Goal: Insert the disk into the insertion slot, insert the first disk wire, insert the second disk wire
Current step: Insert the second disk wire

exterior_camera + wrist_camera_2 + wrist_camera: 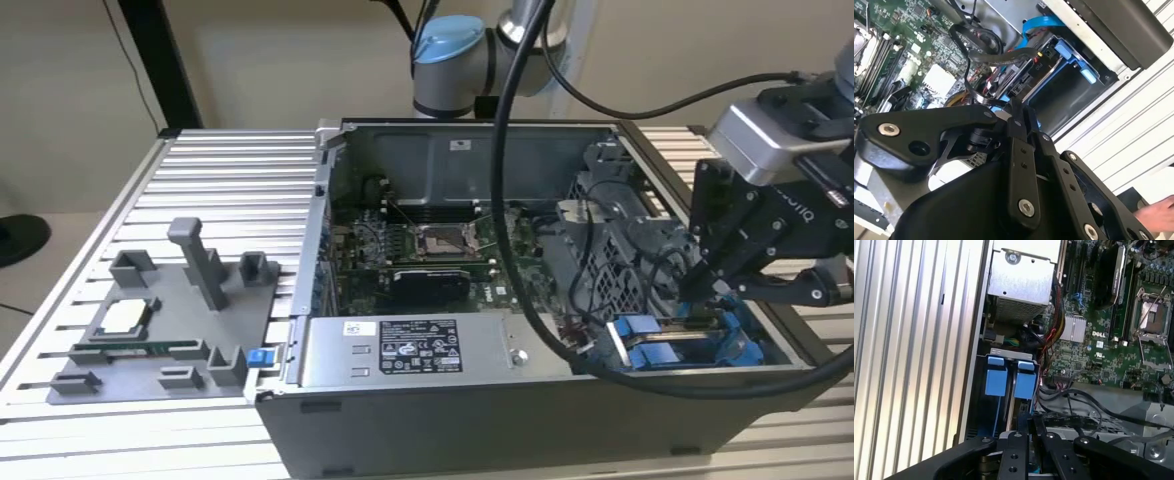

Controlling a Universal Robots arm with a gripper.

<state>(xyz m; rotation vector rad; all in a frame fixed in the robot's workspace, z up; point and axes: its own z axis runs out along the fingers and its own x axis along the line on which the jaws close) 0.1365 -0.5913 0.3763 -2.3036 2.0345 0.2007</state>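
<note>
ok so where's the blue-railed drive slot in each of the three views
Exterior view: the insertion slot is in the case's near corner on the exterior view's right, just under the claw.
Second wrist view: the insertion slot lies beyond the claw, between the motherboard and the case wall.
First wrist view: the insertion slot lies between the power-supply box and the claw.
Shared landmark: the green motherboard beside it.
</note>
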